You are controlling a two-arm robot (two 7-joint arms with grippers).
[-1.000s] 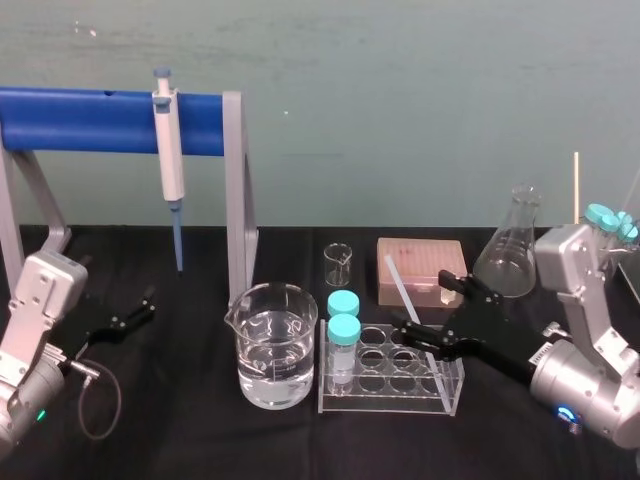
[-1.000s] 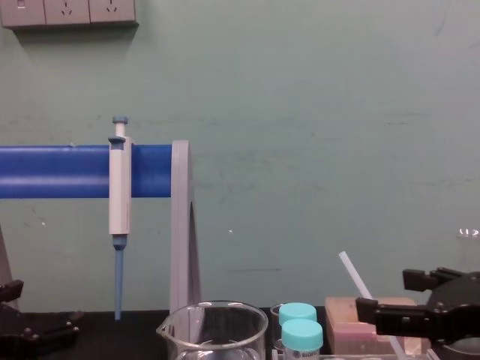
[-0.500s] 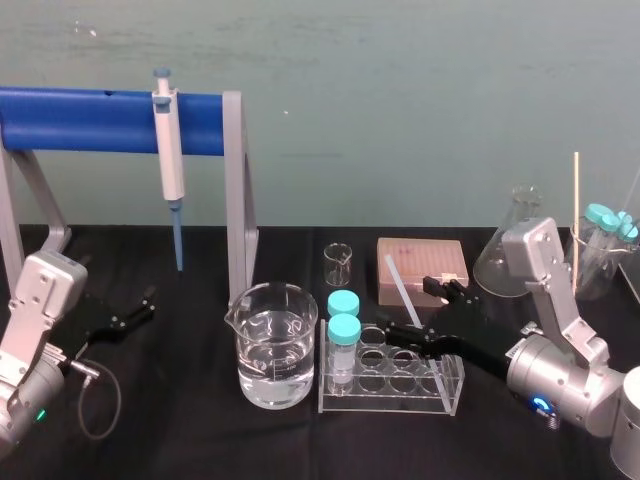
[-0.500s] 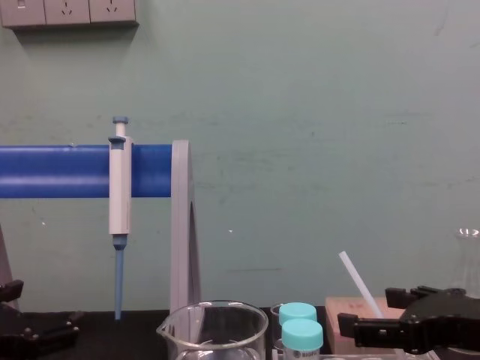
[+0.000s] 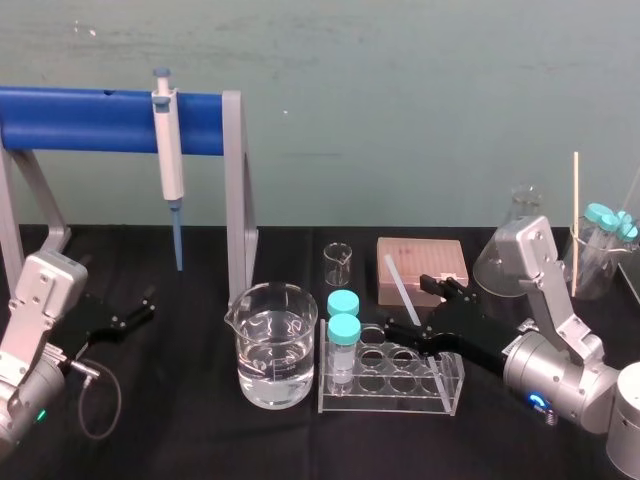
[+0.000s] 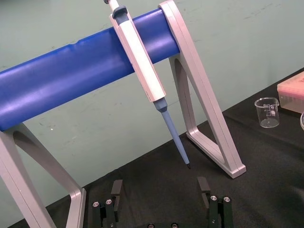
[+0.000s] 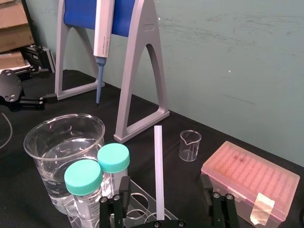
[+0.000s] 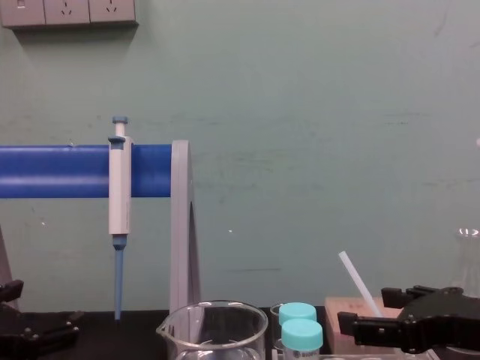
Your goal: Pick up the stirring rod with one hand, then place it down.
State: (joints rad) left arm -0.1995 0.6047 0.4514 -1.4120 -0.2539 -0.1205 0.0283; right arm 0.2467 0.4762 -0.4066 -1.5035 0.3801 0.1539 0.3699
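Observation:
The stirring rod [image 5: 400, 285] is a thin translucent white stick leaning in the clear tube rack [image 5: 445, 395], its top tilted toward the back left. My right gripper [image 5: 415, 308] reaches in from the right, open. In the right wrist view the rod [image 7: 158, 171] stands in the gap between the two black fingers [image 7: 124, 190], touching neither. From the chest the rod [image 8: 358, 283] rises above the right gripper [image 8: 364, 309]. My left gripper [image 5: 130, 315] rests open at the far left by the stand's foot, its fingers [image 6: 116, 190] apart with nothing between them.
A water-filled beaker [image 5: 275, 345] stands left of the rack, with two teal-capped vials [image 5: 343, 330] in the rack's left end. Behind are a small beaker [image 5: 338, 264], a pink tip box [image 5: 422, 268] and a flask [image 5: 510, 250]. A white-and-blue pipette [image 5: 168, 160] hangs on the blue stand [image 5: 90, 120].
My right gripper has moved left and inward, bringing its fingers to either side of the rod. The rod and the left arm have not moved.

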